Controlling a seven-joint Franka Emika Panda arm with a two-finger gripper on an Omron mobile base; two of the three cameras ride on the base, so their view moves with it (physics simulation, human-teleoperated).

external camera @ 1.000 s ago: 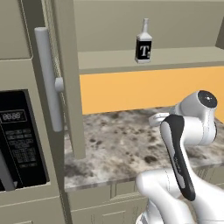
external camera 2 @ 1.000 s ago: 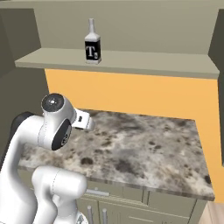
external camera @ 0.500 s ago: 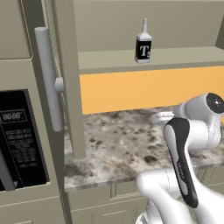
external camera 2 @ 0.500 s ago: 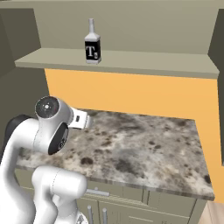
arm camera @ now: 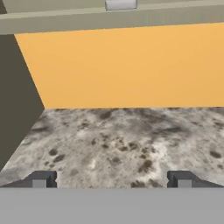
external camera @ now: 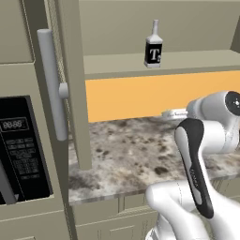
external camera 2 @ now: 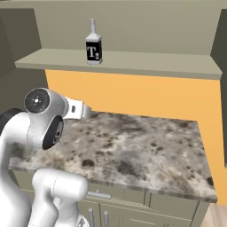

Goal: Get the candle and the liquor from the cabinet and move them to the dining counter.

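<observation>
The cabinet [external camera: 70,93] is open; the liquor [external camera 2: 93,46] stands upright on its shelf, well above the marbled surface [external camera 2: 133,150]. The end effector [arm camera: 111,179], released and empty, must be raised and levelled at the bottle's body.

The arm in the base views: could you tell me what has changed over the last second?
The arm's big round joint drew back toward the base and the gripper stayed open, holding nothing. The liquor stands unmoved on the cabinet shelf above the marble worktop.
</observation>
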